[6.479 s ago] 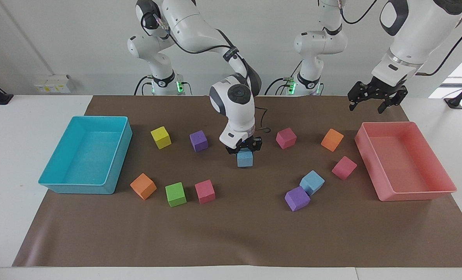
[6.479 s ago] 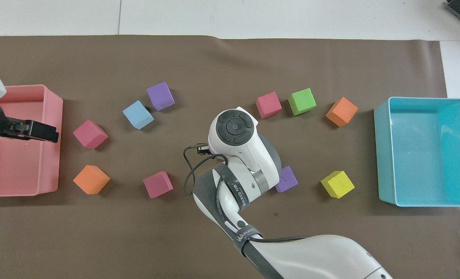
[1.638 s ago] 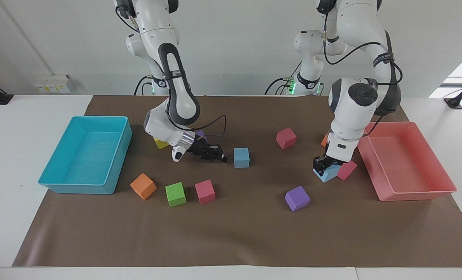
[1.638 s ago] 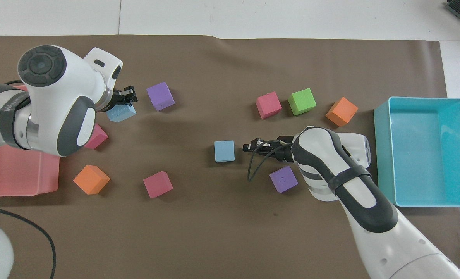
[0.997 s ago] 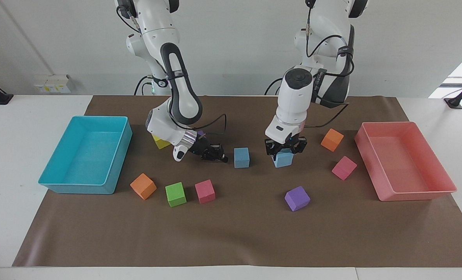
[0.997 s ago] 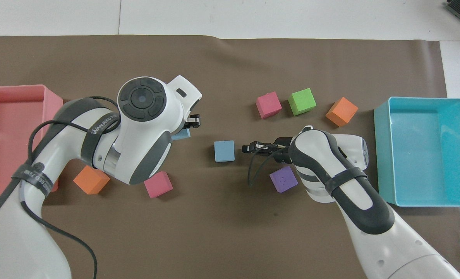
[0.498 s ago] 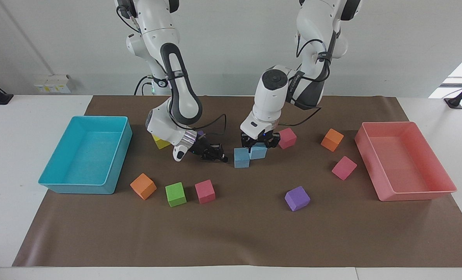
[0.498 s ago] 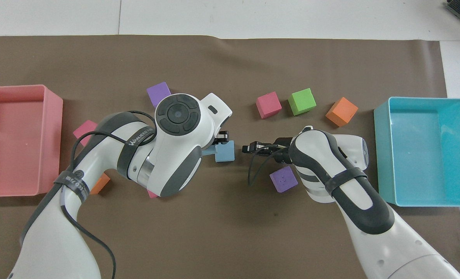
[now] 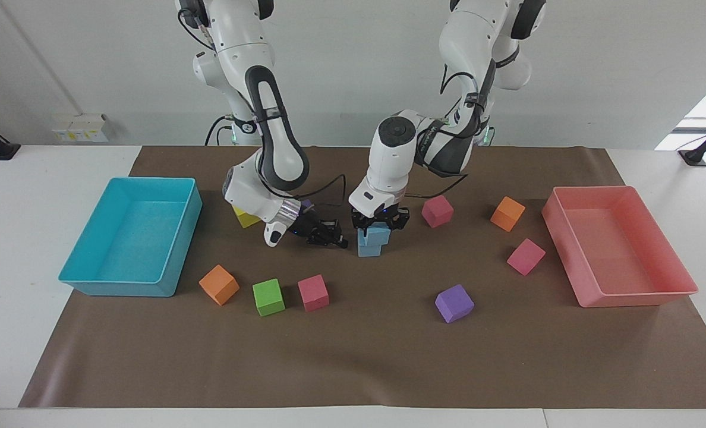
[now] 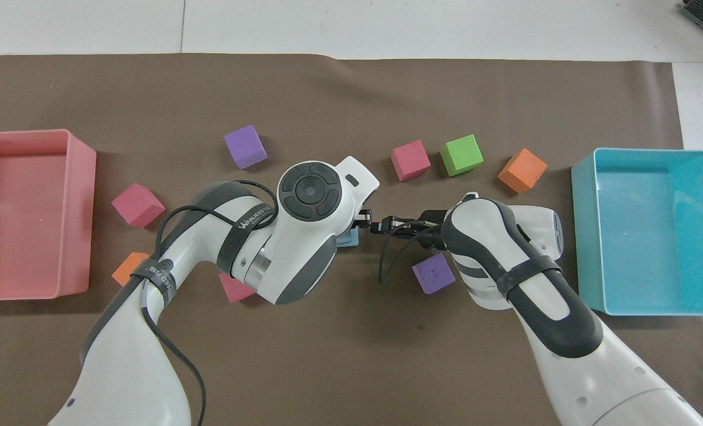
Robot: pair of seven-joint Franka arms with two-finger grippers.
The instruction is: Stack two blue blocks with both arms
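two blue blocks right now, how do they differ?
The upper blue block is clamped in the left gripper; the lower blue block lies free on the brown mat. The upper one sits over the lower one, offset toward the left arm's end; whether it rests on it yet is unclear. The shut right gripper waits beside the lower block, not the upper. Both are the same light blue and look the same size.

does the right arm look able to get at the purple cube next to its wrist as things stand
Probably yes: the purple cube lies uncovered beside the arm, but the right gripper, shut and empty, points toward the blue blocks, so it must swing back.
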